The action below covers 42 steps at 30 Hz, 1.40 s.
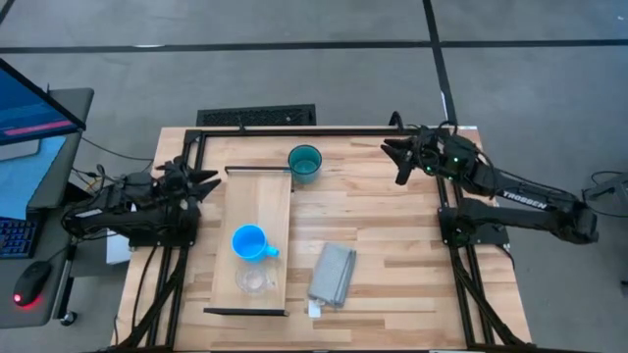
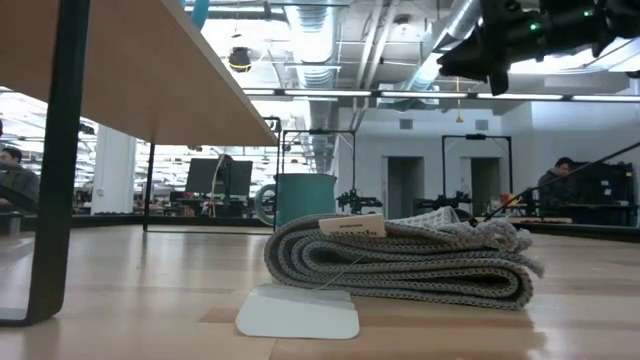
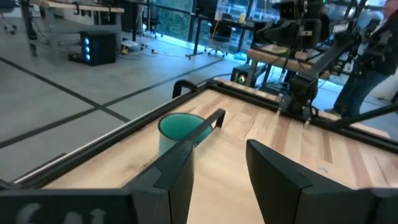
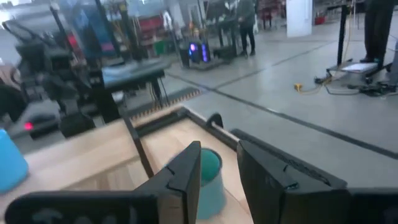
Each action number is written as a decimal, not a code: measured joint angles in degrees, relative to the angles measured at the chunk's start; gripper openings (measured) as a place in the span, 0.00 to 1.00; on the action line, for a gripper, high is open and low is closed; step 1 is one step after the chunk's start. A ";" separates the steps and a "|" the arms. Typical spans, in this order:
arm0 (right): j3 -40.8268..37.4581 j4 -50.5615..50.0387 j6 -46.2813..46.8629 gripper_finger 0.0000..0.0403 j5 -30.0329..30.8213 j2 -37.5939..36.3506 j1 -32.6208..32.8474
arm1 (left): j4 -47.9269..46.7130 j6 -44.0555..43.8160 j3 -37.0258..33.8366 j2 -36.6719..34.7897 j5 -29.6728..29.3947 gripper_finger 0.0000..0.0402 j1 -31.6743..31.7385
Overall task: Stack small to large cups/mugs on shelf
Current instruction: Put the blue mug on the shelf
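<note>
The teal mug [image 1: 305, 162] stands upright on its base on the tabletop, beside the far right corner of the shelf [image 1: 257, 201]; it also shows in the low view [image 2: 303, 200] and in both wrist views [image 3: 180, 127] [image 4: 210, 177]. The blue mug [image 1: 250, 242] and the clear cup [image 1: 255, 281] stand one behind the other on the shelf's near half. In the low view the shelf [image 2: 150, 70] is a raised board on dark legs. My left gripper [image 1: 203, 181] hovers open at the table's left edge. My right gripper [image 1: 397, 159] hovers open, right of the teal mug.
A folded grey cloth [image 1: 332, 275] with a white tag lies on the table right of the shelf's near end. A dark frame rail [image 1: 324, 130] runs along the far edge. A keyboard and a mouse sit left of the table. People stand in the room behind.
</note>
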 joint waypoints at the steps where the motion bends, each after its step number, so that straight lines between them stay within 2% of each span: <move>1: -0.26 0.52 0.48 0.32 0.00 -0.27 0.00 | 0.63 0.00 0.00 0.01 -0.22 0.34 0.00; 8: -0.35 1.79 1.48 0.30 0.08 0.50 0.00 | 4.09 2.46 0.89 0.39 -0.03 0.34 0.00; 14: -0.34 3.84 1.57 0.30 0.17 2.77 0.00 | 5.38 2.57 4.95 3.92 1.22 0.34 0.02; 20: -0.34 5.49 2.40 0.30 0.17 5.16 0.00 | 6.98 4.65 9.78 12.30 7.78 0.34 0.00; 25: -0.35 6.47 2.42 0.30 -0.24 6.01 0.00 | 8.47 10.74 13.16 21.15 7.90 0.34 0.00; 30: -0.35 6.48 2.42 0.30 -0.57 5.80 0.70 | 7.44 12.26 17.85 27.00 6.62 0.34 0.35; 36: -0.35 6.42 2.40 0.30 -0.68 5.81 1.55 | 7.59 14.93 22.24 29.14 10.61 0.31 5.68; 42: -0.35 6.62 2.00 0.30 -0.68 5.81 1.64 | 7.26 16.76 22.32 32.23 16.16 0.23 15.73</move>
